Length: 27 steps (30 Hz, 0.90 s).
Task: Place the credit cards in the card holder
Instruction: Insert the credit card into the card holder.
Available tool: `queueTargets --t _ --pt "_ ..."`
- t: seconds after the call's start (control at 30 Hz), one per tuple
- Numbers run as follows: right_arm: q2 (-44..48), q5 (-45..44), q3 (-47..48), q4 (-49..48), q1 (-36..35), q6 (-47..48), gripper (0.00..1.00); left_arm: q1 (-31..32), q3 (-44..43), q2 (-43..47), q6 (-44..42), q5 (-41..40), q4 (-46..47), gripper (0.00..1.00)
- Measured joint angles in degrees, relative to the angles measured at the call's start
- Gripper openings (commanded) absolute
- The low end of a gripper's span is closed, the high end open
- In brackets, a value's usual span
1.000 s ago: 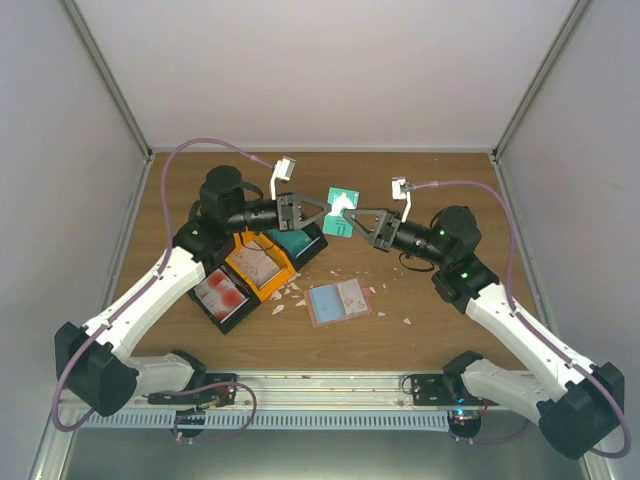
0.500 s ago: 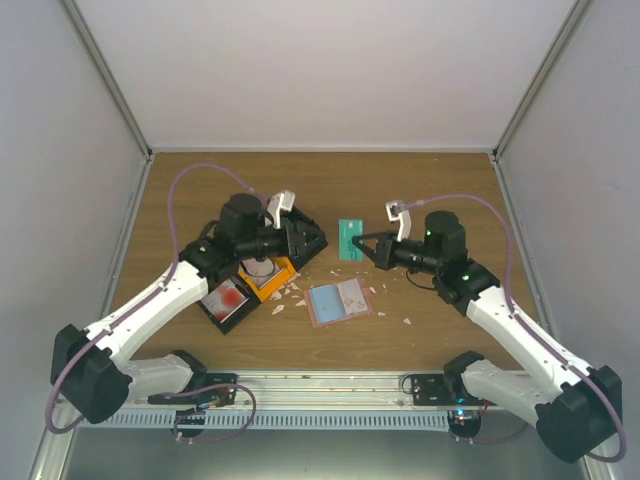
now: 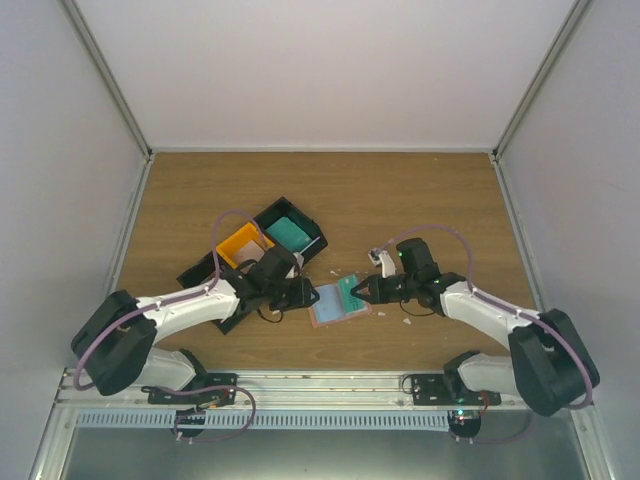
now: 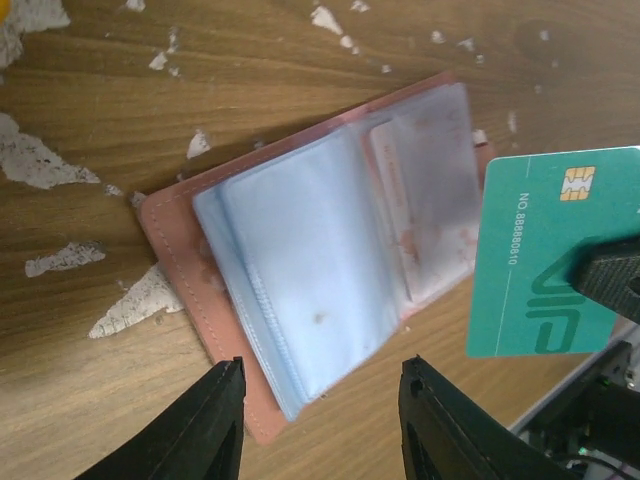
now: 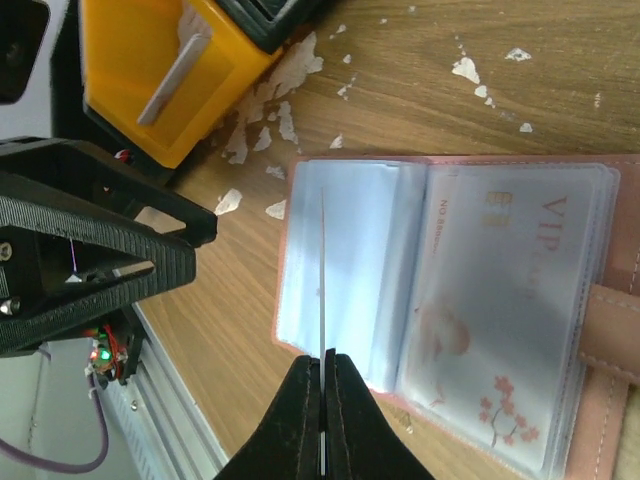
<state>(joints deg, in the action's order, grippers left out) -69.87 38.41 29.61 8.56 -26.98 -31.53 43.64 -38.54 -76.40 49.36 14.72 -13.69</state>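
Observation:
The card holder (image 3: 330,305) lies open on the table, its salmon cover (image 4: 172,262) under pale blue clear sleeves (image 4: 310,250). One sleeve holds a pinkish-white credit card (image 5: 500,300). My right gripper (image 5: 322,372) is shut on a teal credit card (image 4: 545,265). The right wrist view shows it edge-on (image 5: 323,270), upright over the sleeves. My left gripper (image 4: 320,400) is open and empty, low at the holder's left edge, fingers astride the sleeves' edge. In the top view the left gripper (image 3: 306,296) and right gripper (image 3: 360,291) face each other across the holder.
An orange bin (image 3: 240,245) and a black bin (image 3: 292,233) with teal contents sit behind the left arm, with another black bin (image 3: 200,275) beside them. White scraps (image 4: 40,165) litter the wood around the holder.
Both arms came down from high above the table to the holder. The left gripper let go of the teal card and opened. The right gripper carried the card down over the sleeves.

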Motion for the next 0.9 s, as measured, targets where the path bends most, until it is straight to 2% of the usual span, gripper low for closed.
queueTargets --t 0.13,0.53,0.9 --pt "-4.37 0.44 -0.15 -3.34 0.00 -0.22 0.00 0.61 0.24 -3.19 1.75 -0.70 1.31 0.43" --pt "-13.55 0.66 -0.11 -7.61 -0.02 0.04 0.02 0.72 0.28 -9.14 4.20 -0.87 2.32 0.28" --pt "-16.02 1.27 0.09 -10.47 -0.02 -1.05 0.02 0.74 0.07 -11.21 4.02 -0.79 2.38 0.21"
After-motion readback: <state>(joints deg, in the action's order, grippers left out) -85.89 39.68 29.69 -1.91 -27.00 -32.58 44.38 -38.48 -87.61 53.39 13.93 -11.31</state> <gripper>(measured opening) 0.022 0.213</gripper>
